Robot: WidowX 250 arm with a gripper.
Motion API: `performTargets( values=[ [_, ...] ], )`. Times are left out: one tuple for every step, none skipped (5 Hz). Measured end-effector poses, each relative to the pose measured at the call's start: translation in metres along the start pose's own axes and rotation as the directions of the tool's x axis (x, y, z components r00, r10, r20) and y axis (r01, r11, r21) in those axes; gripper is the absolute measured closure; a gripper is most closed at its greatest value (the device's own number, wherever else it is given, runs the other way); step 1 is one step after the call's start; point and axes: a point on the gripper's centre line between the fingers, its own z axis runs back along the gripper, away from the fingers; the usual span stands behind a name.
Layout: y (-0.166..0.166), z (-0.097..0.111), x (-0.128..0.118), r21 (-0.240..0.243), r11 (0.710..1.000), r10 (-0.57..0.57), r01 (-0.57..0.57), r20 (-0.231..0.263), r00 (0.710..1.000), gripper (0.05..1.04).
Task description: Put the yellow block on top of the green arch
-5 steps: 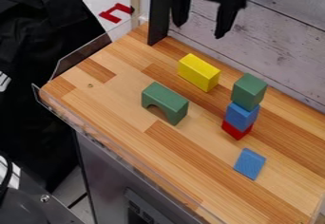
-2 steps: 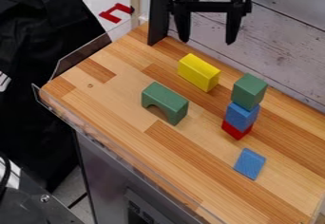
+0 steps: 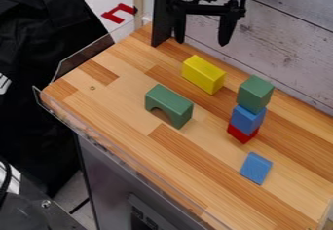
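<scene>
Black and spread wide, your gripper (image 3: 201, 42) hangs up near the wall (image 3: 286, 44), over the wall edge of the worktop (image 3: 107, 105), with its two fingers pointing down and standing well apart. You have the yellow block (image 3: 203, 74) lying lengthwise on the wood below it, near that wall edge and toward the corner with the black upright panel (image 3: 162, 14). The green arch (image 3: 168, 102) stands on its two feet, between the yellow block and the long edge opposite the wall, apart from the block; its curved opening faces that far-from-wall edge.

Farther along the worktop from that corner, you can see a stack: a red block (image 3: 242, 133) at the bottom, a blue block (image 3: 248, 119) resting on it, and a green cube (image 3: 254, 93) on top. Near the stack, on the side away from the wall, a blue piece (image 3: 255, 168) lies on the wood. Off the worktop, beyond its short edge, you have a red bracket-shaped piece (image 3: 112, 16).
</scene>
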Motion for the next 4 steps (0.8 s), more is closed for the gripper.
performTargets(
  values=[
    [-0.0049, -0.0128, 0.0042, 0.022, 0.991, 0.134, -0.134, 0.006, 0.991, 0.083],
    [-0.0074, -0.0194, 0.0050, 0.040, 0.969, 0.245, -0.245, 0.008, 0.969, 0.083],
    [-0.0070, -0.0194, 0.0054, 0.058, 0.903, 0.422, -0.425, 0.052, 0.905, 0.083],
    [-0.0085, -0.0219, 0.0065, 0.037, 0.846, 0.529, -0.532, 0.068, 0.846, 0.083]
  ],
)
